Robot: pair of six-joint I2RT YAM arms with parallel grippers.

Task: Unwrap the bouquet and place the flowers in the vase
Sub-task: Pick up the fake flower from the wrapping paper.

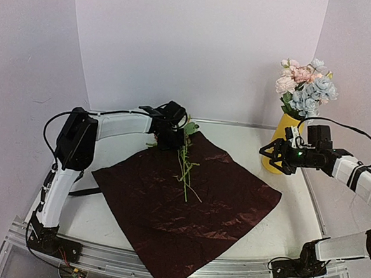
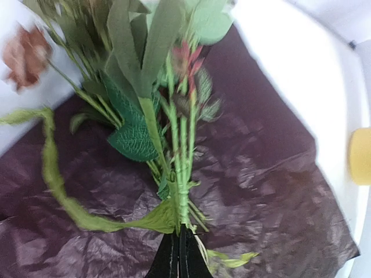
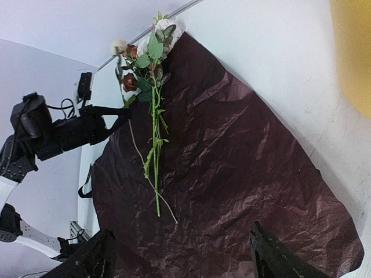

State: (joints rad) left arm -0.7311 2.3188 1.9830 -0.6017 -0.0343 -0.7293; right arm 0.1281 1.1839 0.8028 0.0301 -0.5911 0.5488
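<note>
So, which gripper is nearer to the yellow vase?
Right. The right gripper is just beside the vase; the left gripper is far across the dark red wrap, by the loose flowers.

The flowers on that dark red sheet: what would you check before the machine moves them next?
1. The wrap is spread flat, leaving the flowers free: ok.
2. The left end effector is shut on the stems: ok, as far as the blurred wrist view shows.
3. The vase stands upright: ok.
4. Room in the vase's neck: cannot tell; other blossoms already fill its top.
5. Way to the vase free: not ok; the right end effector, open and empty, sits right beside the vase.
</note>
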